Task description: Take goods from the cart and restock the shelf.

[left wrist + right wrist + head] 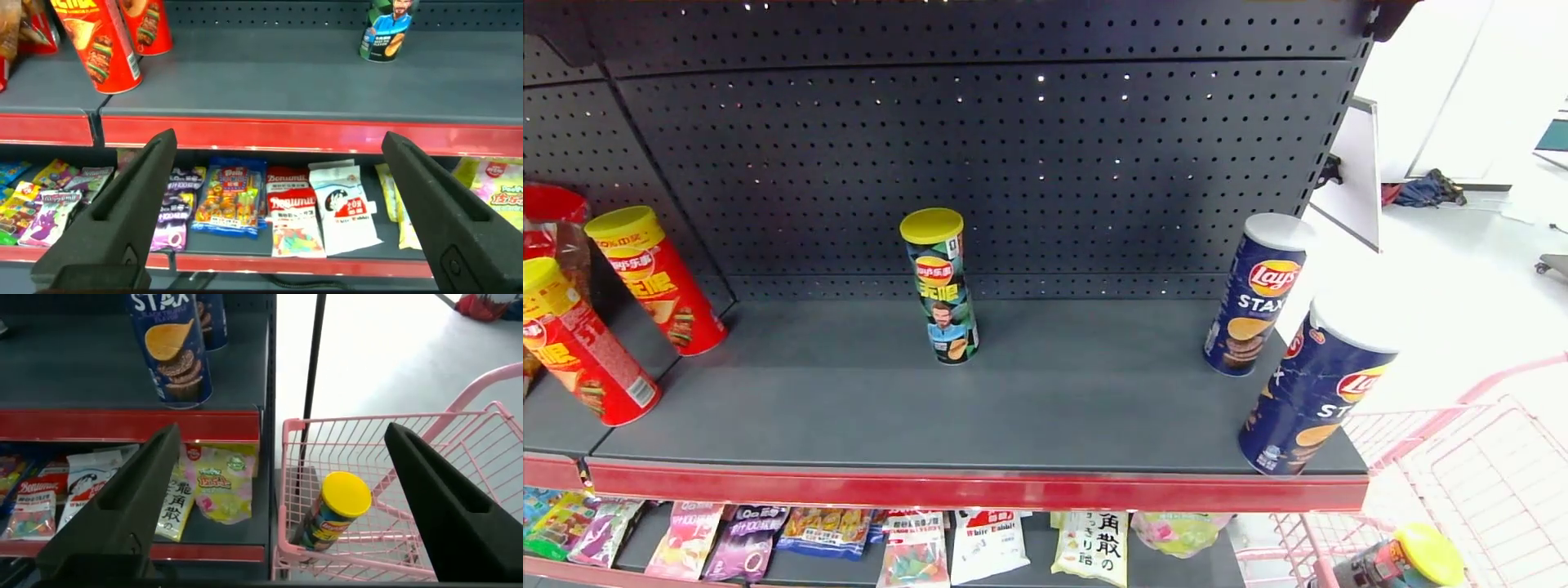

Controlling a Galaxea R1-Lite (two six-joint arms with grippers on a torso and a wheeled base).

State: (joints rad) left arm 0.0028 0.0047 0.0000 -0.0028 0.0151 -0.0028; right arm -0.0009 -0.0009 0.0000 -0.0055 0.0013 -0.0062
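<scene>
so the grey shelf has a green can standing alone mid-board, two blue cans at its right end, red cans left. Pink cart lower right holds a yellow-lidded can.

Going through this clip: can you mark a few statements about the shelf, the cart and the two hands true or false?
1. Two blue cans stand at the right end of the shelf. True.
2. The right hand holds a can. False: it is open and empty.
3. A yellow-lidded can sits in the pink cart. True.
4. The middle can on the shelf has a white lid. False: its lid is yellow.
5. The left hand is shut. False: it is open, with nothing in it.
</scene>
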